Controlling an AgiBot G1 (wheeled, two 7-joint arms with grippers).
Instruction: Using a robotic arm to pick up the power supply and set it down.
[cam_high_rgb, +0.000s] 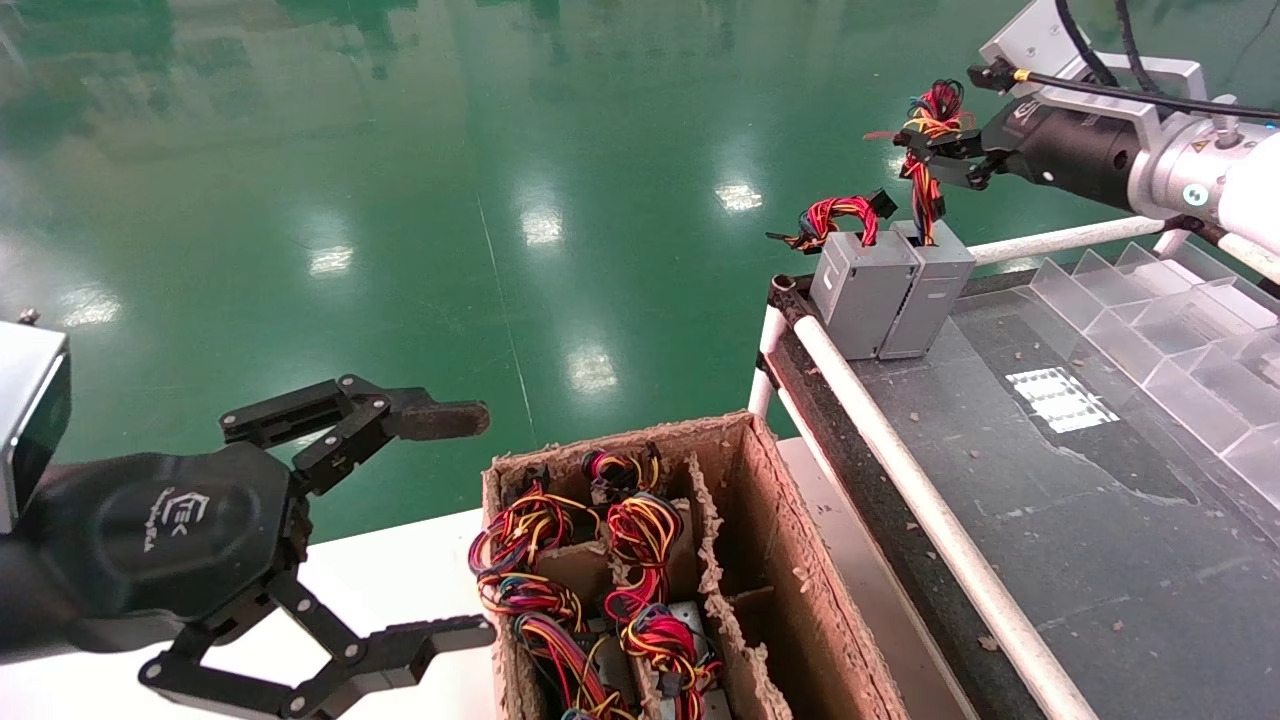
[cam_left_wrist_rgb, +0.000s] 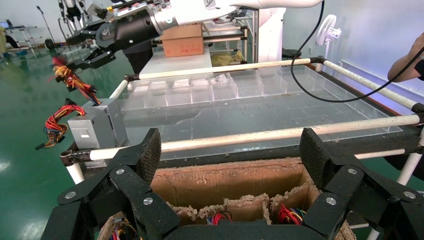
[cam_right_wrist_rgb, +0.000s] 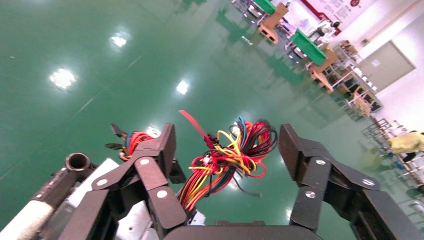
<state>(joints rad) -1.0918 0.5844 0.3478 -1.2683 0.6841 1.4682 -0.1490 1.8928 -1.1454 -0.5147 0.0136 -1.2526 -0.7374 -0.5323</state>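
The power supply (cam_high_rgb: 930, 295), a small grey box, stands upright at the table's far left corner. Its tangled bundle of red, yellow and orange wires (cam_high_rgb: 925, 190) rises from the top. My right gripper (cam_high_rgb: 938, 155) is open, its jaws spread on either side of that bundle (cam_right_wrist_rgb: 220, 160) with gaps on both sides. In the left wrist view the bundle (cam_left_wrist_rgb: 75, 82) shows just under the right gripper (cam_left_wrist_rgb: 82, 52). My left gripper (cam_high_rgb: 475, 525) hangs open and empty beside the cardboard box (cam_high_rgb: 770, 560), near its left wall.
A like grey box (cam_high_rgb: 860, 290) with a curled red wire loop (cam_high_rgb: 835, 215) touches the power supply's left side. The cardboard box holds wire-bundled units (cam_high_rgb: 640, 560) among dividers. A white rail (cam_high_rgb: 900, 470) edges the dark table (cam_high_rgb: 1050, 500); clear plastic bins (cam_high_rgb: 1180, 330) line its right.
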